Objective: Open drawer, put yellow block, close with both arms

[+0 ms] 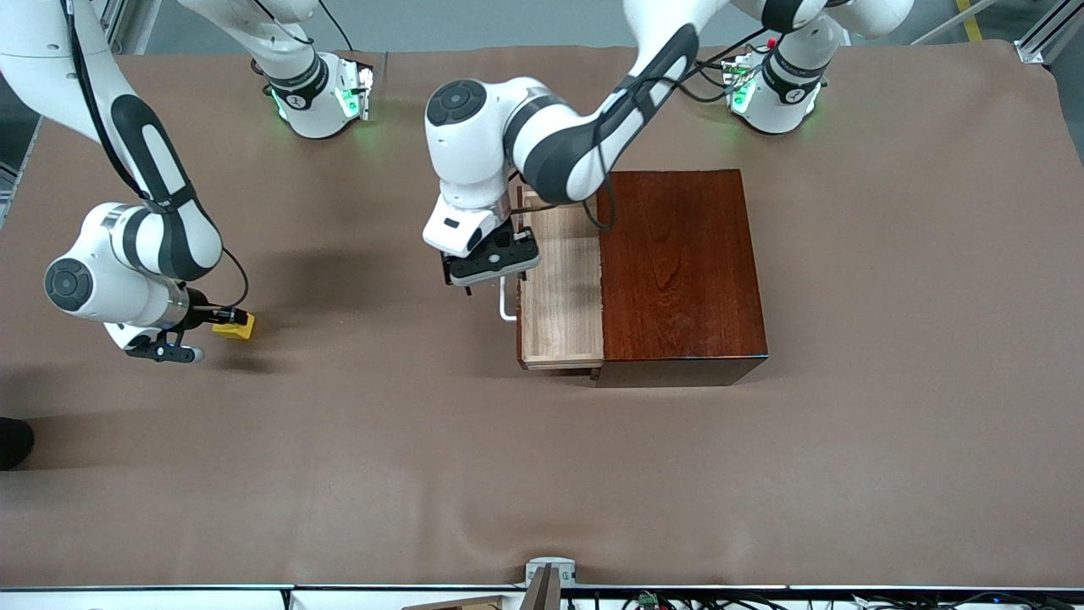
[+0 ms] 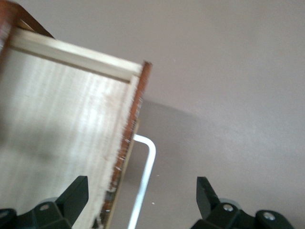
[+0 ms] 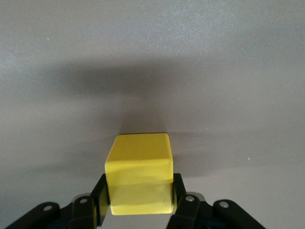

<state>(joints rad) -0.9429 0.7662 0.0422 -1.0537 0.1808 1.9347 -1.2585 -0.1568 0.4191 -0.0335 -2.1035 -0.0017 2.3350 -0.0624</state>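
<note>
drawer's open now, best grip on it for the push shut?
Probably the white bar handle on the drawer front, approached from the right arm's end of the table. It stands proud of the front, leaving finger room. The left gripper is open, high above the table.

A brown cloth (image 1: 762, 474) is spread over the whole table, and soft wrinkles and folds are seen in it along the edge nearest the front camera. Soft shadows are cast on it under even overhead light. Along the farthest edge a strip of grey floor (image 1: 474, 25) is visible, marked with a yellow line (image 1: 970, 21) at one corner. Aluminium frame profiles (image 1: 1046, 34) are seen at that same corner. At the nearest edge a white rail (image 1: 169, 597) is fitted, with a small grey bracket (image 1: 549, 572) at its middle and loose cables (image 1: 677, 600) beside it.
</note>
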